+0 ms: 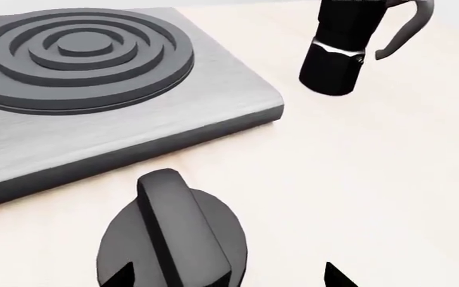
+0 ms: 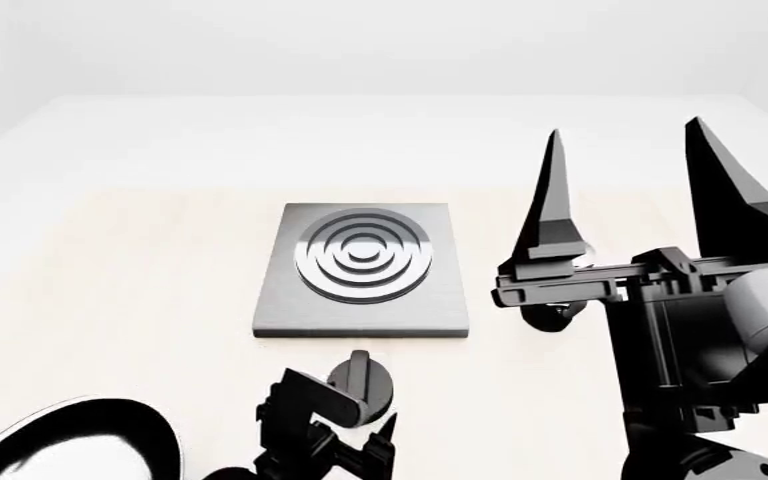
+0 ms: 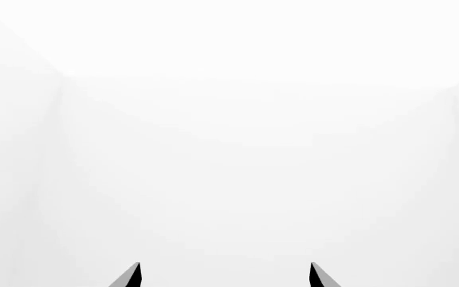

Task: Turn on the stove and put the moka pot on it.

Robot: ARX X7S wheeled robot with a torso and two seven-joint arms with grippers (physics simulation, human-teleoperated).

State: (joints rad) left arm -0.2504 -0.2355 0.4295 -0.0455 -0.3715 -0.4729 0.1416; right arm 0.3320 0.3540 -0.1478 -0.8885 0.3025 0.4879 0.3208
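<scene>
Two pincers are mine, and neither holds anything. My left pincer (image 2: 357, 432) sits low over the pale worktop (image 2: 131, 280), just in front of the stove (image 2: 357, 310), with its dark fingertips (image 1: 337, 276) spread apart. One tip lies over the edge of the round black knob (image 1: 174, 233) and the other stands clear of it on the side toward the moka pot; I cannot tell whether the first tip actually touches the knob. The knob has a raised ridge across its top and sits on the worktop close to the stove's near edge.

My right pincer (image 2: 631, 190) is raised high, its long pointed fingers (image 2: 551, 200) aimed upward and set wide apart with nothing between them. Its wrist camera sees only blank white beyond the two tips.

The stove lies flat near the middle of the worktop, its ringed burner (image 2: 364, 255) bare. The moka pot (image 1: 349, 45) stands upright on the worktop off the stove's right side, near its front corner, not touching it. From the head camera the pot is mostly hidden behind my right arm. A shiny black rounded object (image 2: 77, 445) shows at the near left of the worktop
</scene>
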